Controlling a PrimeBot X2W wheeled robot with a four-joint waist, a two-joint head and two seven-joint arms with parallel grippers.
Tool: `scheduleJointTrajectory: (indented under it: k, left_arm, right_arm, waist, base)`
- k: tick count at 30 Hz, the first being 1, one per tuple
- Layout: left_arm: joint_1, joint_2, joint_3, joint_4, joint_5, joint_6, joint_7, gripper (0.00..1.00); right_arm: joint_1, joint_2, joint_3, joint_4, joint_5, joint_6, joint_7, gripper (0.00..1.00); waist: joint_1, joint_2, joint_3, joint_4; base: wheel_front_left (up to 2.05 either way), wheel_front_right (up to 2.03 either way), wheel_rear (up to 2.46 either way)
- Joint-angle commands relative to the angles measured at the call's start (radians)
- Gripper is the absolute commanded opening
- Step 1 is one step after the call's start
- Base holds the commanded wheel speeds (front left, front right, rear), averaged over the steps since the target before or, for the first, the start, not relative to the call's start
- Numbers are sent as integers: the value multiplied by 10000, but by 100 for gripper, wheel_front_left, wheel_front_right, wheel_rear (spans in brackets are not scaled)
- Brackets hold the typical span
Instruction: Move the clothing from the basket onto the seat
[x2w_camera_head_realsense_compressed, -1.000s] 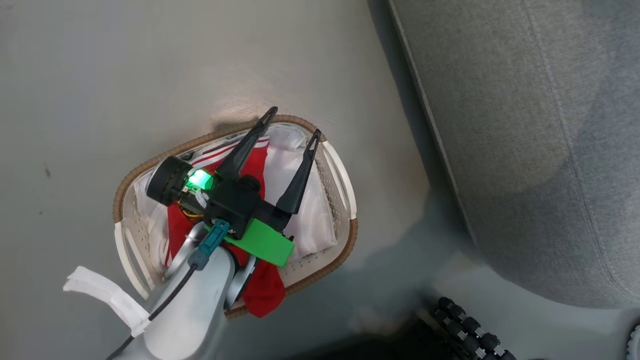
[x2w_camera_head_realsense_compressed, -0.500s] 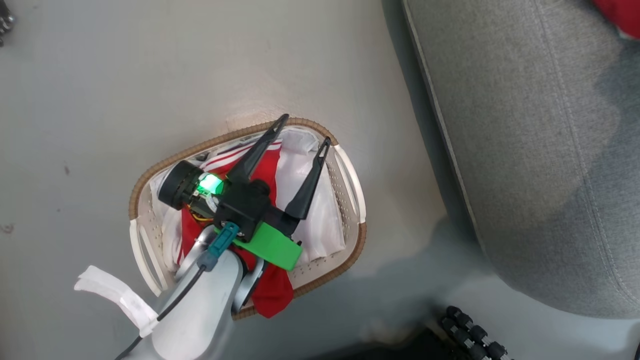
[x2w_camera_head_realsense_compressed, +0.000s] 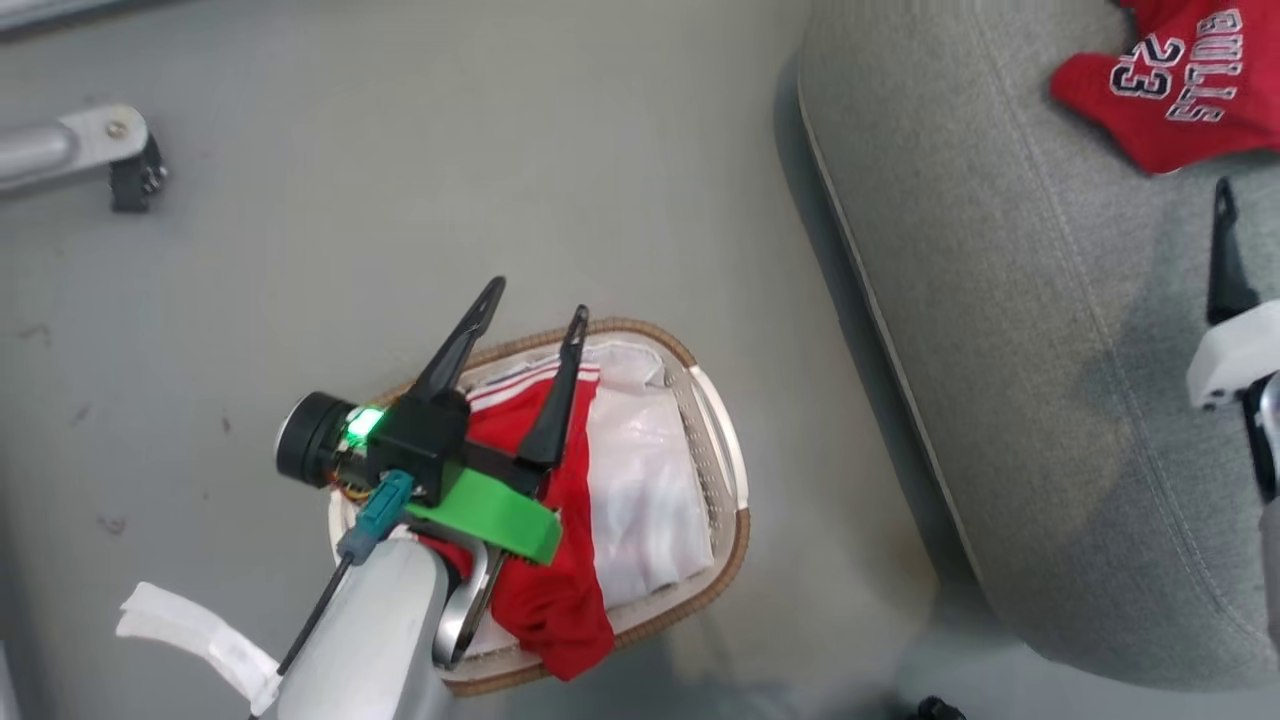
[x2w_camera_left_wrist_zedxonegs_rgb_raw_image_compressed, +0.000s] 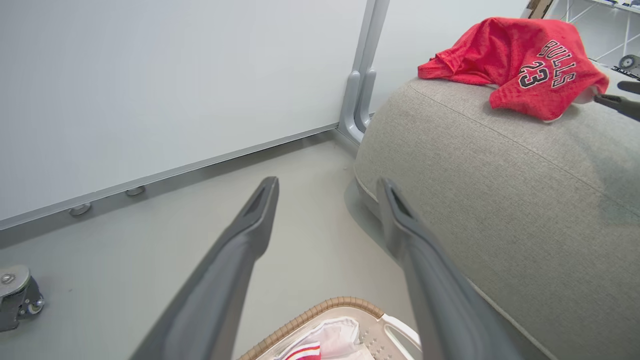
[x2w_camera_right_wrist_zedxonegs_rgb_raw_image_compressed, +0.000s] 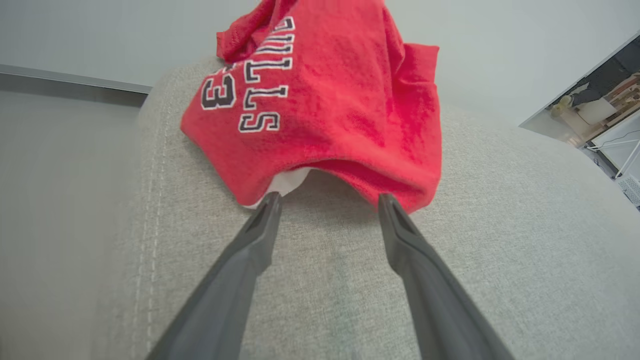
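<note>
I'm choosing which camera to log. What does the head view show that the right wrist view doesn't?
Head view's own: the basket, a striped red garment in it, the open left gripper above. Right wrist view's own: white trim under the jersey, both right fingers spread. Shared: the jersey lying on the seat, the right gripper beside it.

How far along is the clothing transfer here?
Done: the BULLS 23 jersey lies on the seat, the open right claw at its edge. In hand: nothing; the open left claw hangs above the basket. Left: the striped red garment, lying in the basket.
</note>
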Motion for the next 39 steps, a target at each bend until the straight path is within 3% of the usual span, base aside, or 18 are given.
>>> scheduleJointTrajectory:
  k: [1, 10, 24, 39]
  left_arm:
    - [283, -30, 182, 24, -60, 58, -5, 100]
    - [1476, -219, 1405, 77, -375, 99, -5, 100]
    - [2833, -321, 2808, 178, -997, 507, -4, 100]
    - [3949, -322, 3218, 284, -1412, 887, -5, 100]
  right_arm:
    - [367, 76, 81, -147, 120, -14, -3, 100]
    - [940, 406, 1337, -820, 553, -14, -3, 100]
    - [2016, 2077, 1763, -1716, 1154, -14, -3, 100]
    - [3982, 2238, 2351, -1926, 2707, -12, -3, 100]
  waist:
    - [0, -1, -1182, 381]
    - [0, -1, -2899, 564]
    - [0, -1, -4520, 1328]
    - [0, -1, -5081, 1732]
  base:
    - [0, 0, 0]
    - [0, 0, 0]
    - [0, 0, 0]
    - [0, 0, 0]
